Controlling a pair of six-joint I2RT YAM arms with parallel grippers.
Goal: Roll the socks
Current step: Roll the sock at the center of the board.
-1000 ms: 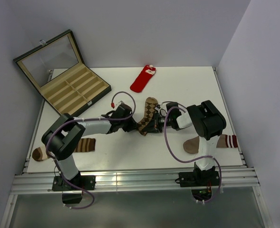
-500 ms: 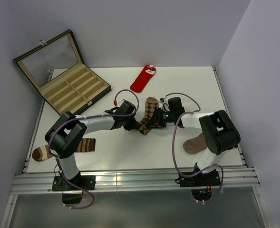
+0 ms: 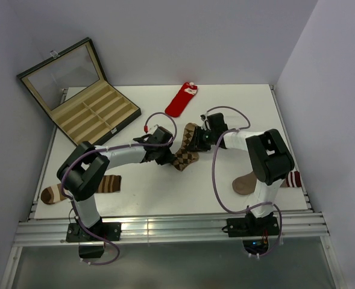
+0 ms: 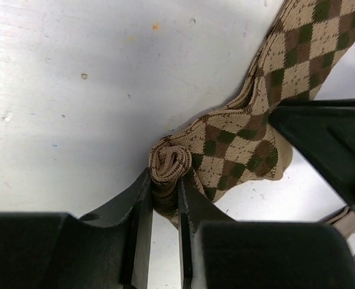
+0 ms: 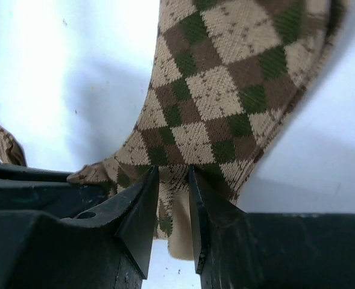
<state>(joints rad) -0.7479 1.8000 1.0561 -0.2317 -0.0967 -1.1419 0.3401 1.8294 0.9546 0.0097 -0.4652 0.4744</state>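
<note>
Two claws at the tan-and-dark-brown argyle knit sock (image 3: 187, 155): left gripper (image 3: 167, 158) pinches its rolled 7 o'clock end, right gripper (image 3: 200, 139) is part open at its 2 o'clock edge; I read its axis 1-to-7.

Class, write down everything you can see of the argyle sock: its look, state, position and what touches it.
The argyle sock is soft knit fabric in tan, brown and dark green diamonds, with a ribbed tan edge. It lies near the middle of the white table, between the two arms. One end is wound into a small tight coil, clamped in the left pincer. The right pincer is part open at a fold farther along, and the remaining length spreads out unrolled.
</note>
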